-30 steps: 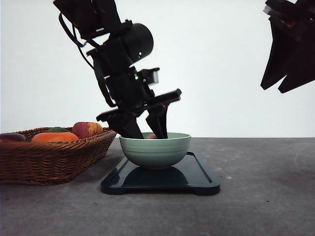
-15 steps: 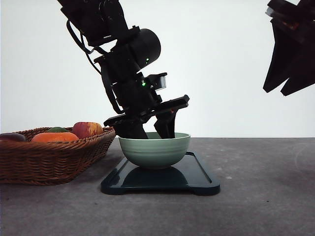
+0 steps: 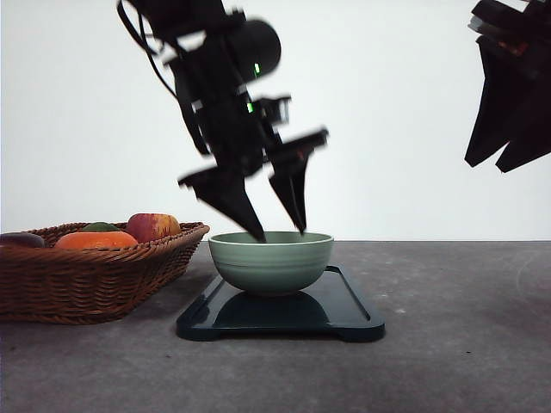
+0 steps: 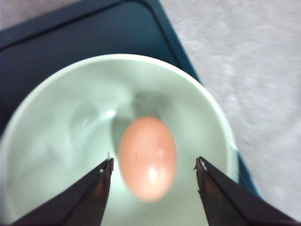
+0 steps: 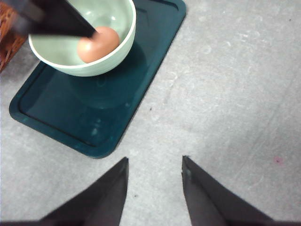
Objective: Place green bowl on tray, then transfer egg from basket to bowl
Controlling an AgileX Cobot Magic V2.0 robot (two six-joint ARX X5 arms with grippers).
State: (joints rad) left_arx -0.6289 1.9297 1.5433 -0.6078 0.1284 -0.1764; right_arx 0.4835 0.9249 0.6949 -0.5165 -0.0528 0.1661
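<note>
Egg (image 4: 147,157) lying in bowl (image 3: 271,261) on tray (image 3: 344,314); left claw (image 3: 282,231) spread just above rim; right claw (image 5: 154,175) spread, empty.

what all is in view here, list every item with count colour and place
pale sage-green round bowl: 1, green, standing on the tray
brown-pink egg: 1, lying inside the bowl
flat dark blue-black rectangular tray: 1, on the table, right of the basket
brown woven wicker basket: 1, at the table's left side
red apple-like fruit: 1, in the basket
orange rounded item: 1, in the basket
green item: 1, mostly hidden behind the orange one
dark item: 1, at the basket's left edge
grey table: 1, under everything
left gripper: 1, black, open, fingertips just above the bowl rim
right gripper: 1, black, open, raised above bare table right of the tray
</note>
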